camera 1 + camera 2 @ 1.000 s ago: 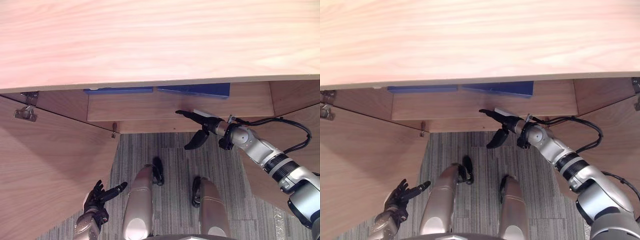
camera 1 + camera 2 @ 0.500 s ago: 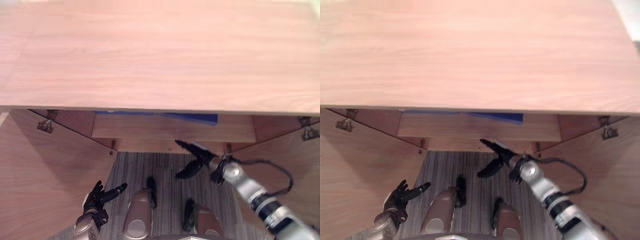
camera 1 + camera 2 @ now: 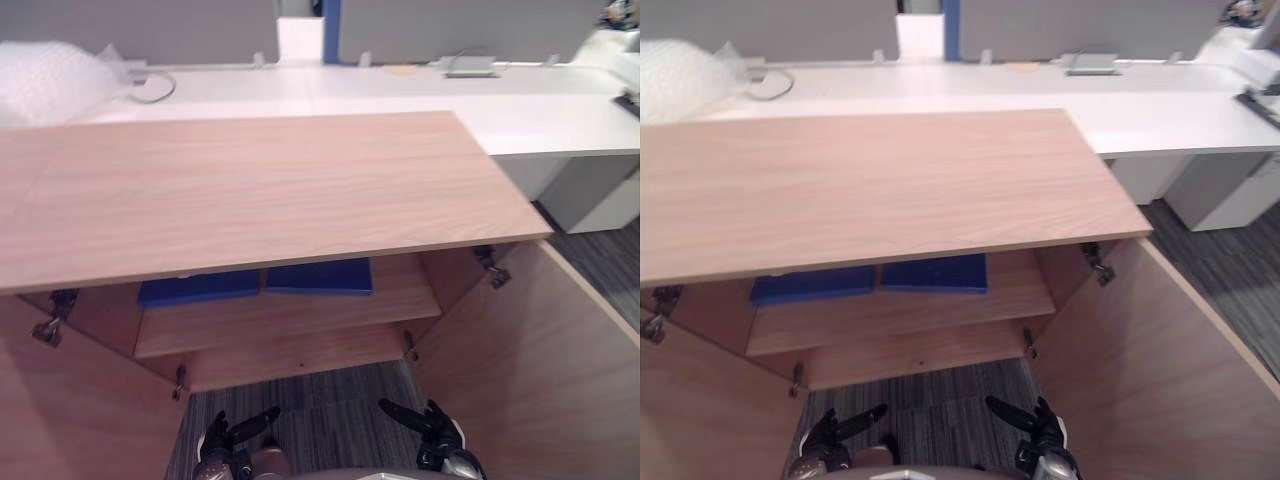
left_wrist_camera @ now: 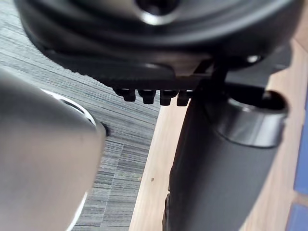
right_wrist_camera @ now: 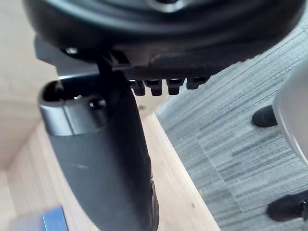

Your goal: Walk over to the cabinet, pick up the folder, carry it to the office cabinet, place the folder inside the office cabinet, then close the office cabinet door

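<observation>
Shelf front bare, blue folders behind, cabinet top overhanging, left door and right door swung open

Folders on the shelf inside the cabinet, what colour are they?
Both folders are dark blue, plainest in the left eye view.

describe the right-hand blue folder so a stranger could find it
Under the wide wooden cabinet top, between the open doors, is a shelf. Two blue folders lie flat on it; yours is the right folder, nearer the right door, not the left folder.
</observation>
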Motion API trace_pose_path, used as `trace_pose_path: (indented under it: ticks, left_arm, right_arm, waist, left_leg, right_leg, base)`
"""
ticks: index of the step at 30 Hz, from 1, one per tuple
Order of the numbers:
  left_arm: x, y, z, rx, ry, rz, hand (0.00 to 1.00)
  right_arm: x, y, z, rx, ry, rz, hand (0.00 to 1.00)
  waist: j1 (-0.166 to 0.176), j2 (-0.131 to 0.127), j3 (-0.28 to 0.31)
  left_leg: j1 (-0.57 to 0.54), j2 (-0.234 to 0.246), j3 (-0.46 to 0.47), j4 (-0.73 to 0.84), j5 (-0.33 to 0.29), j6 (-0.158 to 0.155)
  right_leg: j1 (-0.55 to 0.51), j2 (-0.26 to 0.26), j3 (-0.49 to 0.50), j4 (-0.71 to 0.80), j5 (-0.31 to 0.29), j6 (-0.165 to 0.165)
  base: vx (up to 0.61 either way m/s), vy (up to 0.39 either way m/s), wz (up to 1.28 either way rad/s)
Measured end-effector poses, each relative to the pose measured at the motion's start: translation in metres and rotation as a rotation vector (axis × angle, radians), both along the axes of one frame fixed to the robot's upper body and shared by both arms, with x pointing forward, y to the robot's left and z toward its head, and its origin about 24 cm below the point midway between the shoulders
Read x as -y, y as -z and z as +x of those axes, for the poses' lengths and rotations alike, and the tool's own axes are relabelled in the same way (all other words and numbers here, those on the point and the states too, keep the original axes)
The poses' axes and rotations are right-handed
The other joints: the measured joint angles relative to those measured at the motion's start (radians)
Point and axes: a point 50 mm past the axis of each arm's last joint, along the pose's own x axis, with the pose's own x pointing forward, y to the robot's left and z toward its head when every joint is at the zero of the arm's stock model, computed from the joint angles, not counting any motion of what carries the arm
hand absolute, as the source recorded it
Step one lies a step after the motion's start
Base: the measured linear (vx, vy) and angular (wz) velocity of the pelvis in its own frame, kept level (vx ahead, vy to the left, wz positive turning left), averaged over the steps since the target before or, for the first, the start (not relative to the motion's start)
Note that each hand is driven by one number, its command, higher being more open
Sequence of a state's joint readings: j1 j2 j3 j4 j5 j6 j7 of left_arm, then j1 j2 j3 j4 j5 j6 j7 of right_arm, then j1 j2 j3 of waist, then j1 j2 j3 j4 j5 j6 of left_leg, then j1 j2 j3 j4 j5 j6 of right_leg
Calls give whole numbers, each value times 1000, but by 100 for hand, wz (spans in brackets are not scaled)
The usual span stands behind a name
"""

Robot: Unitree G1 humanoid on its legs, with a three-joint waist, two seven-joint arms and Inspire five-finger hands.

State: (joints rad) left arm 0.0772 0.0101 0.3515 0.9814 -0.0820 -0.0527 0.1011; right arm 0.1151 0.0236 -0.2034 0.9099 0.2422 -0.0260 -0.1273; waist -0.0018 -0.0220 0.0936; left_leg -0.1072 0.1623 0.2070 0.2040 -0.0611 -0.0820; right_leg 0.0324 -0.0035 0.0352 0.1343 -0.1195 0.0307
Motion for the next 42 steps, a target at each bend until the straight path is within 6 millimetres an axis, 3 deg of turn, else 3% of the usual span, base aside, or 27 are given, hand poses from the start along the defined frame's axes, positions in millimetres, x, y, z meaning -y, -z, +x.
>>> trace_pose_path:
  ticks: [2, 3, 4, 8, 12, 15, 16, 18, 19, 20, 21, 22, 24, 27, 34, 42]
  left_arm:
    - [4, 4, -6, -47, 47, 16, 100]
    - [3, 4, -7, -52, 53, 21, 100]
    - [7, 5, -9, -67, 76, 19, 100]
    - [6, 8, -13, -91, 63, 13, 100]
    - [3, 7, -14, -86, -9, 10, 100]
    - [1, 7, -15, -83, -73, 3, 100]
    - [1, 8, -19, -90, -96, 1, 100]
    - [3, 9, -22, -99, -106, -3, 100]
    - [2, 9, -26, -97, -136, -4, 100]
    - [0, 9, -28, -98, -145, 0, 100]
    - [-2, 9, -33, -101, -164, 1, 100]
    - [4, 11, -39, -122, -192, -23, 100]
    - [13, 13, -45, -134, -223, -48, 100]
    - [14, 13, -46, -136, -214, -51, 100]
    - [15, 11, -33, -131, -40, -19, 100]
    - [10, 11, -33, -135, 74, -1, 100]
  right_arm:
    - [8, 5, -18, -56, 129, 10, 100]
    - [10, 6, -20, -59, 150, 12, 100]
    - [15, 7, -28, -75, 208, 9, 100]
    - [28, 7, -51, -131, 391, -26, 100]
    - [33, -3, -44, -68, 462, -68, 100]
    - [46, -19, -24, 47, 484, -129, 100]
    - [49, -22, -22, 61, 497, -148, 100]
    - [55, -24, -29, 57, 530, -174, 100]
    - [59, -27, -31, 63, 547, -192, 100]
    - [61, -29, -32, 67, 555, -202, 100]
    - [63, -31, -33, 78, 576, -211, 100]
    - [70, -35, -32, 98, 609, -232, 100]
    - [79, -39, -37, 108, 669, -263, 100]
    - [84, -42, -37, 110, 662, -294, 100]
    - [103, -53, -34, 125, 617, -398, 100]
    - [113, -72, 15, 261, 382, -449, 100]
  waist:
    - [-7, -5, -38]
    - [-8, -7, -42]
    - [-14, 6, -41]
    - [-46, 9, -27]
    - [-52, -4, 2]
    - [-29, 2, 29]
    - [-34, 6, 28]
    - [-29, 19, 28]
    - [-30, 14, 20]
    - [-30, 5, 10]
    - [-30, -17, -14]
    - [-25, 20, -29]
    - [-25, 51, -47]
    - [-27, 55, -53]
    - [-35, 52, -55]
    - [-35, 44, -47]
  left_leg:
    - [98, -44, 20, -203, 77, -11]
    - [111, -49, 21, -228, 89, -10]
    - [148, -57, 28, -298, 120, -9]
    - [176, -54, 120, -292, 128, -1]
    - [210, -42, 229, -279, 114, 10]
    - [204, -5, 336, -174, 55, 30]
    - [193, 25, 345, -123, 32, 26]
    - [200, 69, 351, -83, 16, 5]
    - [202, 85, 354, -65, 6, -19]
    - [200, 88, 358, -60, 5, -36]
    - [200, 87, 358, -66, 12, -65]
    - [215, 111, 355, -84, 32, -87]
    - [250, 117, 320, -143, 33, -86]
    - [279, 121, 249, -197, 59, -67]
    - [280, 79, 214, -243, 79, -71]
    - [283, 52, 158, -253, 85, -62]
  right_leg:
    - [-28, -7, 78, -13, 23, 4]
    - [-31, -5, 89, -15, 26, 6]
    - [-39, 5, 125, -22, 39, 11]
    - [-65, 25, 227, -11, 64, 20]
    - [-90, 44, 301, 18, 71, 36]
    - [-156, -72, 37, 100, 46, 23]
    - [-175, -112, -62, 188, 31, 8]
    - [-194, -177, -161, 355, 1, -37]
    - [-188, -214, -174, 398, 1, -36]
    - [-184, -226, -169, 385, -12, 9]
    - [-156, -213, -186, 315, -72, 72]
    - [-137, -172, -191, 263, -76, 61]
    - [-113, -117, -184, 226, -68, 40]
    - [-96, -60, -171, 193, -66, 20]
    - [-72, -83, -177, 154, -50, 41]
    - [-14, -105, -202, 82, -8, 53]
  base:
    - [-54, 56, -96]
    - [-53, 72, -94]
    - [-80, 73, -76]
    - [-75, 59, -78]
    - [-73, 11, -87]
    - [-124, -10, -98]
    - [-37, -99, -51]
    - [28, -189, -22]
    - [62, -251, -22]
    - [104, -332, -30]
    - [130, -337, -47]
    - [147, -299, -46]
    - [131, -185, -45]
    - [63, -121, -33]
    - [63, 58, 10]
    - [-29, 43, 15]
